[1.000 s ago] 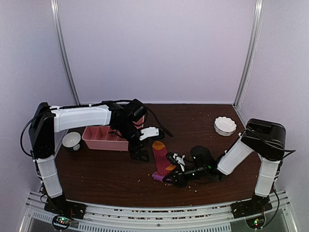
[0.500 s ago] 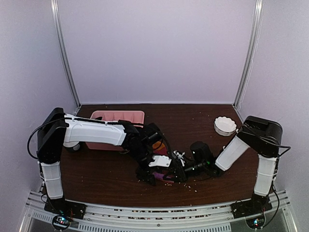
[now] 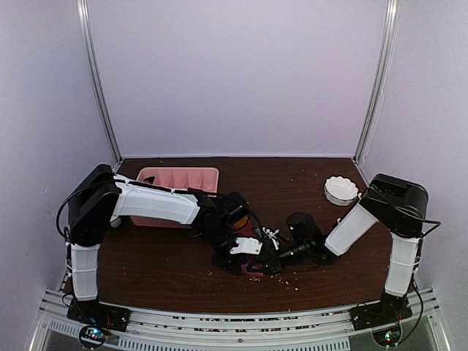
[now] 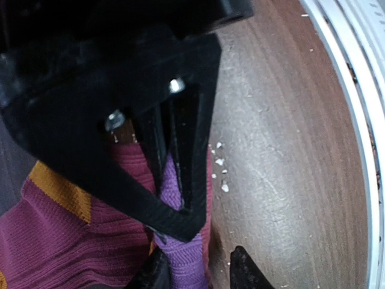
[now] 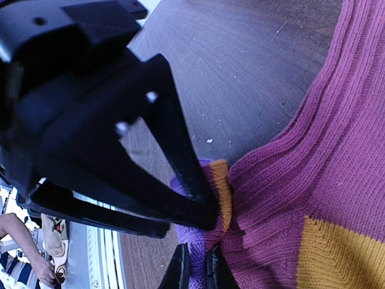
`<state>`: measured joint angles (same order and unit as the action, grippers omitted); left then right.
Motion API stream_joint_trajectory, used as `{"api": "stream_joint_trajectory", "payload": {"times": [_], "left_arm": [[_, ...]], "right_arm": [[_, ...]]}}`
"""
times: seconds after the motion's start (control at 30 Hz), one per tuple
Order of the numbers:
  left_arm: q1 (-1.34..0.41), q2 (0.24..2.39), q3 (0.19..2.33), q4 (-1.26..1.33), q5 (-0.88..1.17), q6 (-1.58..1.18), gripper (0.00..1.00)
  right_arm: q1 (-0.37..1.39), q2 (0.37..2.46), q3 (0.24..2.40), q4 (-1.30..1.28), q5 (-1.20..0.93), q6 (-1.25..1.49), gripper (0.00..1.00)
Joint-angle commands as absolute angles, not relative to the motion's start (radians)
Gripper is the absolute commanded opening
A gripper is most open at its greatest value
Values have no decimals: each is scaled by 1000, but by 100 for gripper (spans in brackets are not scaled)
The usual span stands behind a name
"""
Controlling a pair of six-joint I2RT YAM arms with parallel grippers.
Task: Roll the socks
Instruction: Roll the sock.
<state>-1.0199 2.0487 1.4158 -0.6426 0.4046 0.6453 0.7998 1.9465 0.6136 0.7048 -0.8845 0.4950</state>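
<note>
A compartmented pink tray (image 3: 177, 172) sits at the back left of the dark wooden table (image 3: 153, 267), with the left arm reaching across in front of it toward the middle of the front edge. There the left gripper (image 4: 198, 271) is low over the table, its jaws partly apart and straddling the purple end of the socks (image 5: 295, 150). One fingertip (image 4: 155, 274) touches the fabric, while the other has a sliver of bare wood between it and the sock, so nothing is clamped. The socks lie on the table near the middle of the front edge, ribbed dark red with orange bands, the purple end bunched up. White specks (image 4: 219, 162) are scattered just beside that end. The right gripper (image 5: 197, 270) meets it from the other side, jaws pinched tight on the purple fabric. A white scalloped bowl (image 3: 341, 190) stands well apart near the back right corner.
</note>
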Motion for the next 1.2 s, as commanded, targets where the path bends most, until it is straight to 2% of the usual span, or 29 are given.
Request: {"api": "stream_joint_trajectory", "payload": {"times": [0.0, 0.1, 0.3, 0.53, 0.6, 0.63, 0.67, 0.7, 0.97, 1.17], "left_arm": [[-1008, 2090, 1436, -647, 369, 620, 32], [-998, 2105, 1445, -656, 385, 606, 22], [-965, 2177, 1526, -752, 477, 574, 10], [-940, 2255, 1595, -863, 487, 519, 7], [-932, 2261, 1610, -880, 498, 496, 7], [-931, 2273, 1627, -904, 508, 488, 7], [-931, 2286, 1650, -942, 522, 489, 7], [-931, 2300, 1674, -981, 541, 496, 7], [-896, 2333, 1715, -1071, 611, 508, 7], [-885, 2336, 1729, -1133, 643, 573, 7]], "right_arm": [[778, 2035, 560, 424, -768, 441, 0], [779, 2029, 555, 407, -762, 418, 0], [796, 1938, 533, 413, -698, 376, 3], [842, 1851, 452, 566, -632, 397, 13], [862, 1815, 415, 604, -591, 383, 26], [869, 1794, 397, 619, -567, 374, 55], [874, 1771, 380, 631, -543, 368, 94], [877, 1750, 365, 637, -513, 361, 100], [899, 1536, 298, 573, -311, 259, 100], [904, 1316, 199, 530, 25, 302, 100]]}}
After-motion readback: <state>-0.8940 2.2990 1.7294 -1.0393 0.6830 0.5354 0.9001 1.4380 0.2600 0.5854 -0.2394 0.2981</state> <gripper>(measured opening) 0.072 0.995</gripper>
